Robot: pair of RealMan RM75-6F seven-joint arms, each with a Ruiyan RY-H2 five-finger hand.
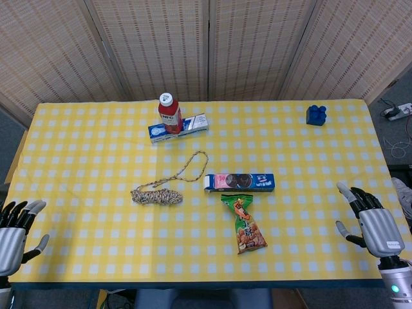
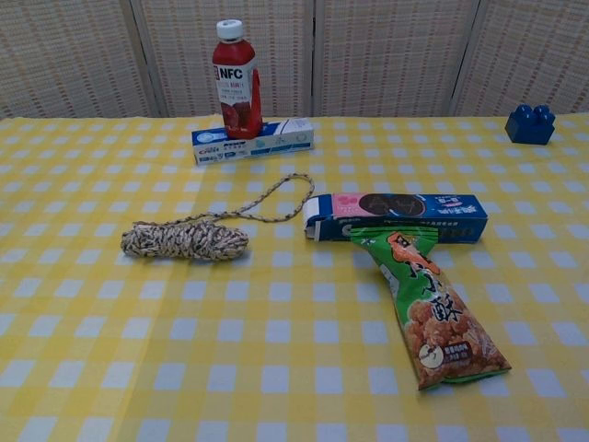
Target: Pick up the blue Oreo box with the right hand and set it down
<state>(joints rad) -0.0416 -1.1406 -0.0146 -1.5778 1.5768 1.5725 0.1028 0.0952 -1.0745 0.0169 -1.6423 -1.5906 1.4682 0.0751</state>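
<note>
Partly cropped, left hand [image 1: 16,232] and right hand [image 1: 376,225] spread empty, Oreo box [image 1: 239,182] untouched

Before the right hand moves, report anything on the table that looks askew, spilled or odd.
Nothing is spilled or damaged. Two things stand out: the red NFC juice bottle stands on top of the toothpaste box, and the green snack bag has its top end lying against the blue Oreo box. The bag may shift when the box is lifted.
</note>
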